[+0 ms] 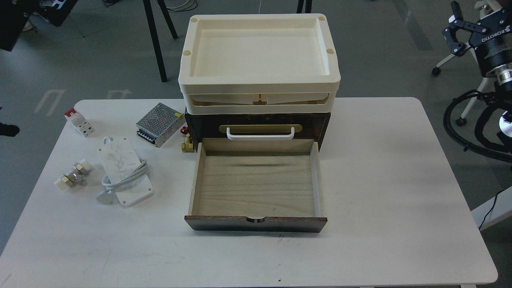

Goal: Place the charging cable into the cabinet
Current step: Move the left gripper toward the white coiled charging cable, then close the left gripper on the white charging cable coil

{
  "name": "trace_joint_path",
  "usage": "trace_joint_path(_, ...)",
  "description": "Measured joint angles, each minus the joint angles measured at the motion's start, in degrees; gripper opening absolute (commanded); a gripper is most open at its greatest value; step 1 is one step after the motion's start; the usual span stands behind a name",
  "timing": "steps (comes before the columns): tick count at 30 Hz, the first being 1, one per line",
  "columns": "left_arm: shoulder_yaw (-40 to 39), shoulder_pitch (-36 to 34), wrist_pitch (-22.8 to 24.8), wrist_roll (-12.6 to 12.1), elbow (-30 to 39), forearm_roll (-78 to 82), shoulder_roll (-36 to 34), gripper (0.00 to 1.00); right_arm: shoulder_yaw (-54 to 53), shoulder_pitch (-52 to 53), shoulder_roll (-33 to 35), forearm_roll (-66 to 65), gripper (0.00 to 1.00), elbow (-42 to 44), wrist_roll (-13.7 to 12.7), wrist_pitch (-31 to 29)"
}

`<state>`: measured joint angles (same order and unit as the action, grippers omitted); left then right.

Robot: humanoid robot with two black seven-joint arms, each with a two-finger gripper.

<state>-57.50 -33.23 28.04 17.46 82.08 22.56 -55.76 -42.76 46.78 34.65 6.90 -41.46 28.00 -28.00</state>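
Observation:
The charging cable (125, 170) lies on the white table (400, 192), left of the cabinet. It is a flat white, faintly scribbled block with a bundled white cord and a white plug end (105, 197) at its near left. The cabinet (324, 124) is a dark brown chest. Its lower pale wood drawer (256, 188) is pulled out toward me and holds nothing. A white handle (260, 134) on a brass plate sits above it. My right gripper (452, 26) is raised off the table at the far right, open and empty. My left gripper is only partly in view at the left edge.
Cream plastic trays (259, 86) are stacked on the cabinet. A silver perforated power-supply box (159, 124), a small white block with a red end (79, 121), a metal fitting with white caps (73, 175) and a brass valve (187, 145) lie on the left side of the table.

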Motion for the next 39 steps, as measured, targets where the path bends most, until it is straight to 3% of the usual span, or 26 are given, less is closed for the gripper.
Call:
trace_joint_path(4, 7.48, 0.2, -0.01, 1.53, 4.57, 23.49, -5.7, 0.99, -0.19, -2.37, 1.81, 0.23, 1.0, -0.01, 0.0, 0.0)
trace_joint_path(8, 19.91, -0.2, -0.41, 4.21, 5.45, 45.99, -9.99, 0.99, -0.27, -4.71, 3.16, 1.09, 1.0, -0.19, 0.0, 0.0)
trace_joint_path(12, 27.89, -0.38, -6.53, 6.36, 1.84, 65.85, -10.76, 0.99, -0.39, -5.64, 4.07, 3.02, 1.0, -0.18, 0.0, 0.0)
trace_joint_path(16, 30.67, 0.22, -9.77, 7.97, -3.86, 82.87, -9.27, 0.99, -0.48, -5.8, 4.23, 3.91, 1.0, -0.12, 0.0, 0.0)
trace_joint_path(31, 34.97, 0.09, -10.64, 8.44, -22.07, 94.23, 5.95, 0.99, -0.66, -6.05, 4.29, 4.01, 1.0, 0.14, 0.0, 0.0)
trace_joint_path(39, 35.57, -0.53, -11.15, 8.58, -28.29, 96.14, 9.07, 0.97, -0.65, -6.49, 4.29, 4.0, 1.0, 0.15, 0.0, 0.0)
